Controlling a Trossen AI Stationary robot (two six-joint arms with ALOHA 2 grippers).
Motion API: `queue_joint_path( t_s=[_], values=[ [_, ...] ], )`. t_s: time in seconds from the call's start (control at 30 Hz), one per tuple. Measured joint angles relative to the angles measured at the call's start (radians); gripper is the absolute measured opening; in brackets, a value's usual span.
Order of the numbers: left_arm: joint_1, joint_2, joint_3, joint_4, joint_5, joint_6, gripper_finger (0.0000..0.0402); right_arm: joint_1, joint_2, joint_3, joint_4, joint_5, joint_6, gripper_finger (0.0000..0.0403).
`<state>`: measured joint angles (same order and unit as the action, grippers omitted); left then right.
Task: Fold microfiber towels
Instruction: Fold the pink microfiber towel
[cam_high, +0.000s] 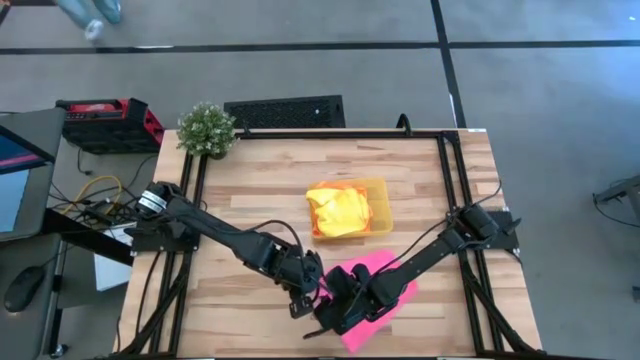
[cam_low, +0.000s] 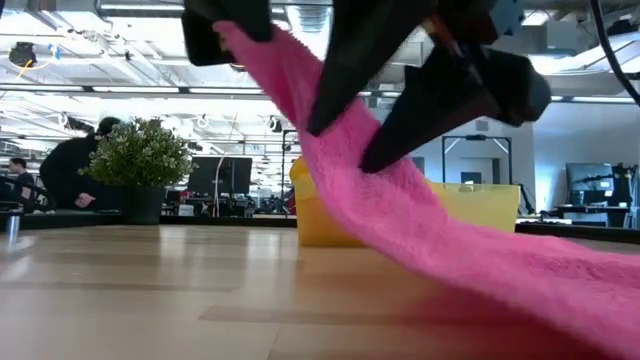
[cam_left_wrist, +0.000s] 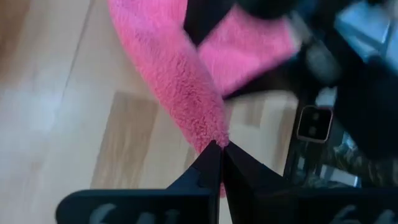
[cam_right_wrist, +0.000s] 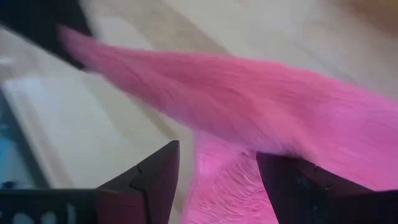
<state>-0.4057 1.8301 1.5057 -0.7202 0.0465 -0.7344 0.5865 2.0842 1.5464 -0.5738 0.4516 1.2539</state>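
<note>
The hot pink towel (cam_high: 382, 285) lies near the table's front edge, right of centre, with one end raised. My left gripper (cam_high: 303, 298) is shut on that raised end (cam_left_wrist: 214, 134). My right gripper (cam_high: 332, 306) is open just right of it, its two fingers standing either side of the sloping pink cloth (cam_right_wrist: 249, 106). The bright yellow towel (cam_high: 340, 212) lies bunched in the yellow tray (cam_high: 382, 192) at mid-table. The orange towels do not show plainly. My left gripper pinches the pink towel's tip (cam_left_wrist: 217, 140), a corner or narrow end, between its two fingers. That end is lifted clear of the table (cam_low: 235, 40). The cloth slopes down from it toward the right, where the rest lies on the table (cam_low: 560, 290). My right gripper's open fingers (cam_right_wrist: 155, 180) stand around the sloping cloth, and I cannot tell whether they touch it.
The tray (cam_low: 480, 205) stands just beyond the two grippers. A potted plant (cam_high: 207, 128) stands at the far left corner. Bare wood (cam_high: 230, 300) lies left of the grippers. People sit in the room beyond the table.
</note>
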Motion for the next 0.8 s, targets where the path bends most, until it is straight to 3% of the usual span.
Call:
queue_joint_path(
  t_s=[0.33, 0.47, 0.63, 0.8],
  values=[
    [0.001, 0.000, 0.047, -0.163, 0.054, -0.022, 0.0000, 0.007, -0.001, 0.016, -0.151, -0.018, 0.126, 0.0229],
    [0.001, 0.001, 0.075, -0.245, 0.020, -0.014, 0.0000, 0.027, -0.001, 0.016, -0.120, -0.065, 0.069, 0.0216],
    [0.004, 0.001, 0.102, -0.300, -0.032, 0.012, 0.0000, 0.065, -0.001, 0.016, -0.019, -0.266, -0.108, 0.0209],
    [0.002, 0.001, 0.102, -0.306, -0.032, 0.021, 0.0000, 0.068, -0.001, 0.016, 0.026, -0.453, -0.152, 0.0207]
  ],
)
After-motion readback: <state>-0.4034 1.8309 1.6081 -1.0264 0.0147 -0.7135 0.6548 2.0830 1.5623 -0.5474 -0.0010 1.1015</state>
